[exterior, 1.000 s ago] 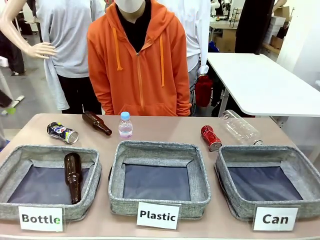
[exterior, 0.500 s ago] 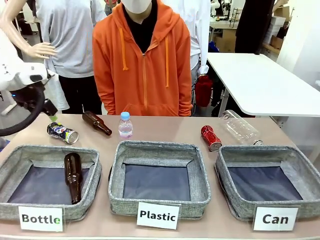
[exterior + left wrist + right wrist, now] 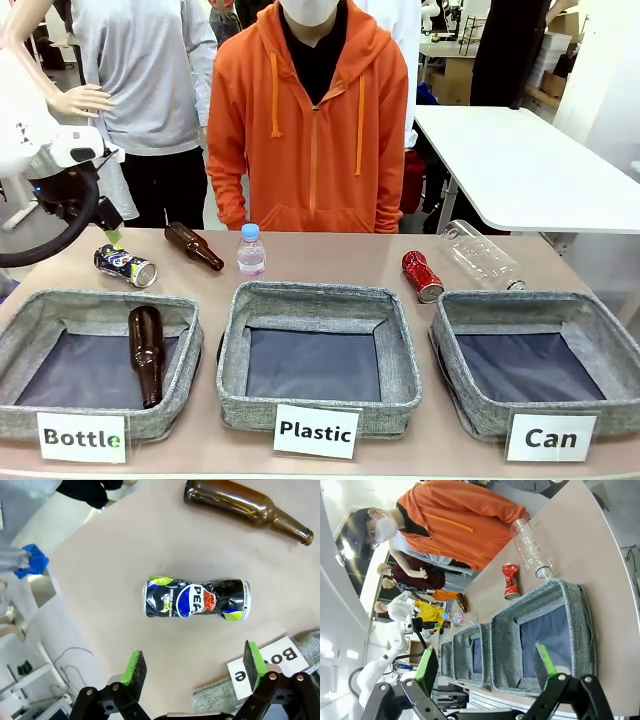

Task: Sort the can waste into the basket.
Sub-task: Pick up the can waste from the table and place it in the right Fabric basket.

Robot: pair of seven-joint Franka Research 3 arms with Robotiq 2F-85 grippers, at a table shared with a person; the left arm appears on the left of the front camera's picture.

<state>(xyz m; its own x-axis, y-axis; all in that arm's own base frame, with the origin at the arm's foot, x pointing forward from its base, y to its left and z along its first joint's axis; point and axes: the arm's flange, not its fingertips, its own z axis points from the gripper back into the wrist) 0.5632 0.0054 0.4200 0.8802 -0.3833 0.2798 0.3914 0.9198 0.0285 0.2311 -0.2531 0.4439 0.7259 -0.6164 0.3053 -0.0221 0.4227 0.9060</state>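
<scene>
While left claw [image 3: 193, 657] hangs over the far-left part of the worktop [image 3: 330, 262], jaws wide apart and gripping nothing, black can [image 3: 196, 599] lies on its side right below it. The can is crushed in the middle; in the wrist view it sits ahead of the two green pads, not touched.

A brown bottle [image 3: 245, 505] lies on the worktop near that can. A second brown bottle [image 3: 146, 352] lies inside the Bottle bin [image 3: 100, 300].

Red can [image 3: 421, 275], dented, lies on its side on the worktop just behind the far-left corner of the Can basket [image 3: 470, 300], outside it. A big clear bottle [image 3: 480, 255] lies just right of the red can.

Can basket sits at the right end of the worktop, dark lining showing, front label reads "Can". Plastic bin [image 3: 320, 295] is in the middle, with a small capped water bottle [image 3: 251, 250] upright behind it.

Right claw [image 3: 485, 660] is also spread apart, nothing gripped, up high off the Can basket end.

Person in orange hoodie [image 3: 310, 130] stands at the far edge.
</scene>
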